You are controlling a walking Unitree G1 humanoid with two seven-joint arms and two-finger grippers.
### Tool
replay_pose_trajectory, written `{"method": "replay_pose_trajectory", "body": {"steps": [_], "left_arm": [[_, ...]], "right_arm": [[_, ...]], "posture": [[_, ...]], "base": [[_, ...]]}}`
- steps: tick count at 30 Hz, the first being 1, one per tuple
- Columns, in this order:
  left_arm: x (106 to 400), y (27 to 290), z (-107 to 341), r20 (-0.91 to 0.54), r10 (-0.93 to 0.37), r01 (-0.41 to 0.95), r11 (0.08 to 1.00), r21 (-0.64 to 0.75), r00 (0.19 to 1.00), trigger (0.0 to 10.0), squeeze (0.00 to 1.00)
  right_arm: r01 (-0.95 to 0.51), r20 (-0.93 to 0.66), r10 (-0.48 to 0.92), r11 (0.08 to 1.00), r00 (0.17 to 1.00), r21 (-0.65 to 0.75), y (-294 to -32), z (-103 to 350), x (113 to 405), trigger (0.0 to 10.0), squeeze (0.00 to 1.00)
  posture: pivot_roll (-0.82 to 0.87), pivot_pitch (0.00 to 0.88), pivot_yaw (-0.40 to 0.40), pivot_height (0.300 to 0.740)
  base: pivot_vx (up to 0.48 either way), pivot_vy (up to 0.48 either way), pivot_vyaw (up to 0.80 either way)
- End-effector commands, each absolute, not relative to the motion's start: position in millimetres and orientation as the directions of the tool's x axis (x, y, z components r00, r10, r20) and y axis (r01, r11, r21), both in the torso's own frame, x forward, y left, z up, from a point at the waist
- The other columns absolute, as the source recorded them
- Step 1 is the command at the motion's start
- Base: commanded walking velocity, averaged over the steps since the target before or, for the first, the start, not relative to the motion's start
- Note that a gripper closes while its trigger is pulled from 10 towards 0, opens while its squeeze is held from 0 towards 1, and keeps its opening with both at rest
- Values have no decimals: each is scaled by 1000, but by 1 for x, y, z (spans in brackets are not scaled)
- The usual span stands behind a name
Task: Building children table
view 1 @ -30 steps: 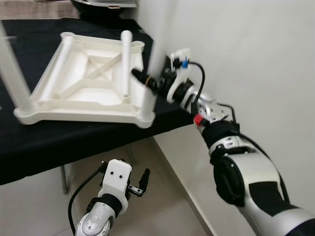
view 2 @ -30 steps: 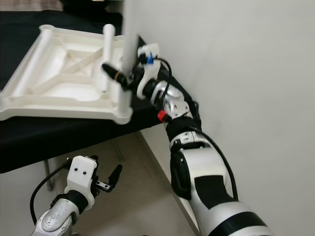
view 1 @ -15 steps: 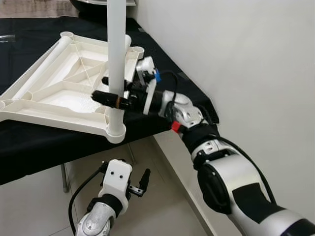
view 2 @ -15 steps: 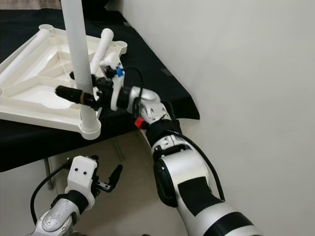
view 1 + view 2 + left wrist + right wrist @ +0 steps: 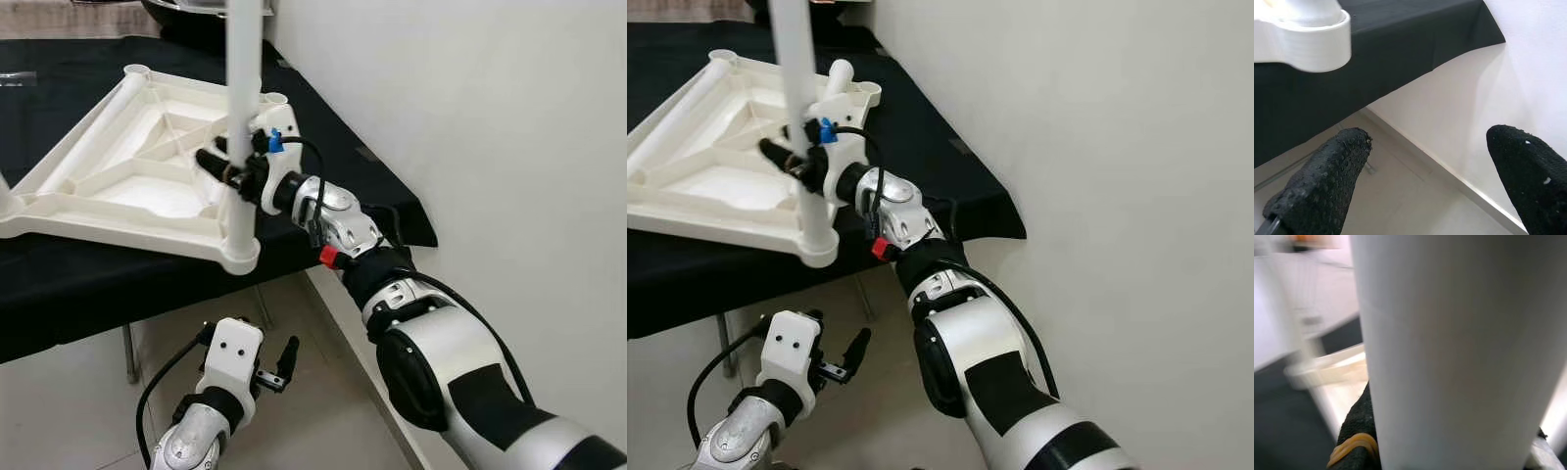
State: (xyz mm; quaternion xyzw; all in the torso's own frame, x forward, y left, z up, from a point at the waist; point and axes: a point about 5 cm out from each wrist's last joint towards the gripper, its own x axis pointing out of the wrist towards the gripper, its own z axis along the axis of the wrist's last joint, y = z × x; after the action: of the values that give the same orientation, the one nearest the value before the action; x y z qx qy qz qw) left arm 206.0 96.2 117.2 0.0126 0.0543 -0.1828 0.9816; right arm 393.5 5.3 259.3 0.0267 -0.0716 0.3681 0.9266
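Note:
A white plastic table top [image 5: 147, 186] lies upside down on a black-covered table [image 5: 88, 294]. A white table leg [image 5: 241, 117] stands upright in the near right corner socket [image 5: 239, 257], which overhangs the table's front edge. My right gripper [image 5: 225, 166] is shut on that leg a little above the socket; in the right wrist view the table leg [image 5: 1449, 352] is pressed against a black finger [image 5: 1354, 440] with an orange band. A second leg [image 5: 838, 76] lies in the upturned table top, its end near the far right corner. My left gripper [image 5: 1435, 186] is open in front of the table edge, holding nothing.
A white wall [image 5: 470, 117] runs close along the table's right side. Tiled floor [image 5: 323, 411] lies below, with a metal table leg [image 5: 127, 352] under the front edge. A dark object [image 5: 191, 15] sits at the back of the table.
The table top has swung round on the cloth with the right gripper holding its leg; the near corner now sits further left and nearer. The left arm has not moved.

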Motion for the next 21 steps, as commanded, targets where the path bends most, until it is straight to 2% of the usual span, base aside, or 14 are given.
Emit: {"method": "replay_pose_trajectory", "body": {"steps": [1, 3, 4, 5, 8, 9, 11, 12, 13, 14, 18, 19, 20, 21], "left_arm": [[204, 94, 114, -132, -361, 364, 931, -1, 923, 10000, 0], [204, 95, 114, -131, -363, 366, 931, -1, 923, 10000, 0], [204, 95, 114, -131, -363, 366, 931, -1, 923, 10000, 0], [205, 95, 114, -132, -362, 365, 931, 0, 923, 10000, 0], [205, 95, 114, -131, -363, 366, 931, 1, 923, 10000, 0], [205, 96, 114, -131, -363, 367, 930, 4, 922, 10000, 0], [205, 97, 113, -134, -362, 366, 930, 7, 922, 10000, 0], [205, 97, 113, -135, -362, 366, 930, 7, 922, 10000, 0], [205, 97, 113, -135, -362, 366, 930, 7, 922, 10000, 0], [205, 97, 113, -136, -362, 367, 930, 7, 922, 10000, 0], [205, 97, 113, -138, -361, 366, 931, 9, 922, 10000, 0], [205, 97, 113, -139, -361, 366, 931, 9, 922, 10000, 0], [206, 97, 113, -138, -362, 366, 930, 9, 922, 10000, 0], [206, 97, 113, -138, -362, 366, 930, 9, 922, 10000, 0]], "right_arm": [[-553, 95, 549, 833, 830, 19, -17, 251, 404, 0, 0], [-228, 46, 228, 974, 973, 7, -45, 243, 414, 0, 0], [-228, 46, 228, 974, 973, 7, -45, 243, 414, 0, 0], [-93, 30, 93, 995, 995, 18, -58, 240, 416, 0, 0], [-27, 34, 26, 999, 999, 30, -65, 241, 417, 0, 0], [23, 43, -25, 998, 999, 59, -71, 244, 418, 10000, 0], [30, 75, -36, 996, 997, 84, -73, 251, 419, 10000, 0], [18, 97, -26, 996, 995, 82, -74, 254, 419, 10000, 549], [18, 97, -26, 996, 995, 82, -74, 254, 419, 10000, 549], [3, 114, -13, 996, 993, 85, -73, 257, 419, 10000, 1000], [55, 133, -63, 996, 989, 66, -79, 257, 419, 10000, 1000], [55, 138, -64, 996, 988, 68, -79, 257, 419, 10000, 925], [55, 143, -64, 996, 988, 71, -79, 257, 419, 10000, 925], [50, 149, -62, 995, 987, 82, -80, 255, 418, 10000, 0]], "posture": [[111, 106, -199, 740], [113, 104, -200, 740], [113, 104, -200, 740], [116, 104, -196, 740], [118, 105, -193, 740], [119, 103, -193, 740], [119, 101, -189, 740], [117, 101, -189, 740], [117, 101, -189, 740], [117, 101, -189, 740], [117, 100, -188, 740], [118, 100, -186, 740], [118, 100, -186, 740], [118, 100, -186, 740]], "base": [[0, 0, 0], [0, 0, 0], [0, 0, 0], [0, 0, 0], [0, 0, 0], [0, 0, 0], [0, 0, 0], [0, 0, 0], [0, 0, 0], [0, 0, 0], [0, 0, 0], [0, 0, 0], [0, 0, 0], [0, 0, 0]]}}
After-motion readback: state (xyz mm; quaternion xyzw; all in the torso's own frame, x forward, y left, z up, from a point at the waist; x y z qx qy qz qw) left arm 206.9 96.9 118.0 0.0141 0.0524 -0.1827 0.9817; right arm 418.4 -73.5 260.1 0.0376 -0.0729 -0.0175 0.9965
